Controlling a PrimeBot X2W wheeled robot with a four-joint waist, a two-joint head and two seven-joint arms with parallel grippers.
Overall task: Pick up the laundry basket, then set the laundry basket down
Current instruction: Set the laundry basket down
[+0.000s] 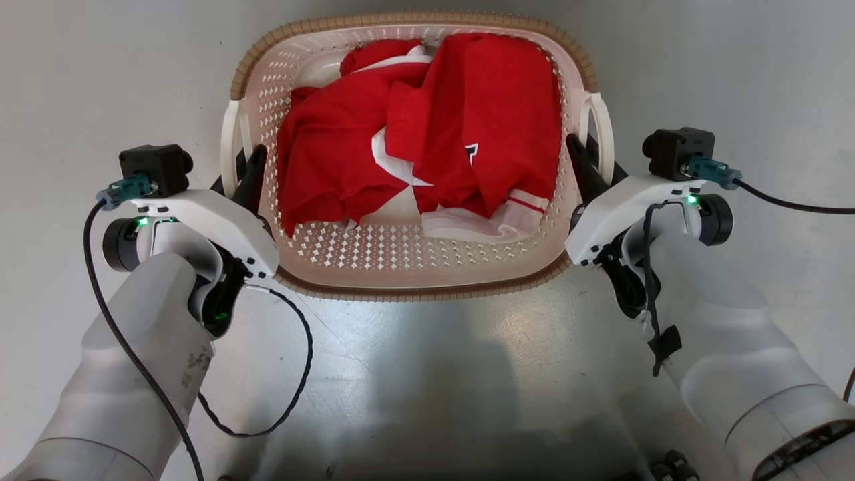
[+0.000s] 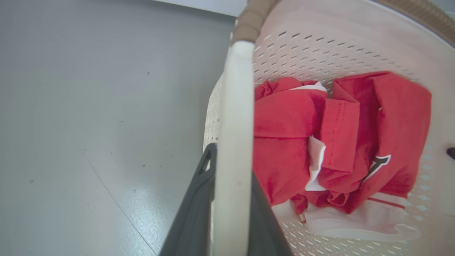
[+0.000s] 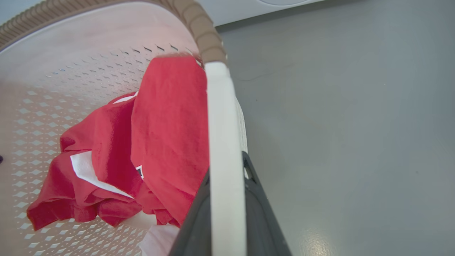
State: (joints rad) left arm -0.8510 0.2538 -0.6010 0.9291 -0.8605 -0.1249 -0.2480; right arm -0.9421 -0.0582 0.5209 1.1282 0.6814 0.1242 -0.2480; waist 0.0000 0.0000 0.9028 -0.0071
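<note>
The laundry basket (image 1: 414, 290), cream-white and perforated with a brown woven-look rim, lies straight ahead between my two arms and holds red and white clothes (image 1: 427, 133). My left gripper (image 1: 244, 170) is shut on its left white loop handle (image 1: 229, 143). In the left wrist view the handle (image 2: 233, 106) runs up between the dark fingers (image 2: 199, 199). My right gripper (image 1: 591, 164) is shut on the right loop handle (image 1: 604, 133). The right wrist view has that handle (image 3: 222, 124) pinched between its fingers (image 3: 259, 213). Whether the basket rests on the floor or hangs above it cannot be told.
Smooth grey floor (image 1: 434, 374) surrounds the basket on all sides. A white appliance base (image 3: 284, 3) stands beyond the basket at the top of the right wrist view. A black cable (image 1: 294, 374) loops off my left forearm.
</note>
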